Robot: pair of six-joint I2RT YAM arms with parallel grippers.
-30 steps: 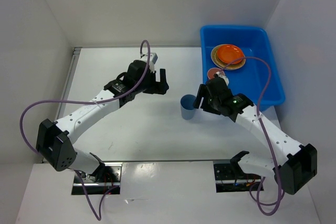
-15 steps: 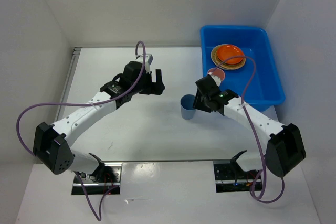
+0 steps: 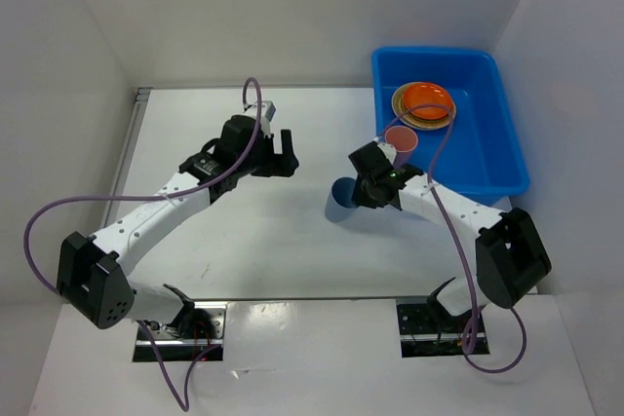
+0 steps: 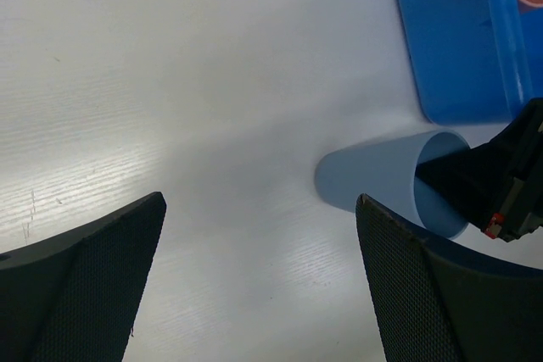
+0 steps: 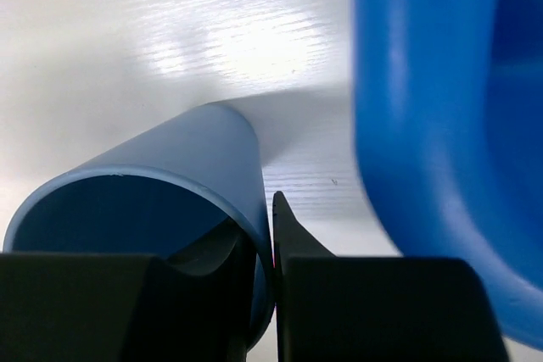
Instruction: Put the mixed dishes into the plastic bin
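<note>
A blue cup [image 3: 337, 202] leans over on the white table just left of the plastic bin [image 3: 510, 139]. My right gripper [image 3: 361, 191] is shut on its rim wall, one finger inside the cup [image 5: 187, 167] and one outside; the pinch shows at my right gripper [image 5: 271, 239]. In the bin lie an orange plate [image 3: 427, 97] stacked on tan plates and a pink cup [image 3: 401, 138]. Left of the blue cup, my left gripper [image 3: 284, 149] hovers open over bare table. In its wrist view my left gripper [image 4: 259, 201] holds nothing, with the blue cup [image 4: 382, 180] ahead.
The bin's outer wall [image 5: 433, 82] stands close to the right of the held cup, and its corner [image 4: 450, 40] shows beyond it. White walls enclose the table at the back and sides. A purple cable loops over each arm.
My right gripper has closed on the blue cup's rim and the cup has tipped and shifted slightly left. My left arm has drifted a little left, still open.
</note>
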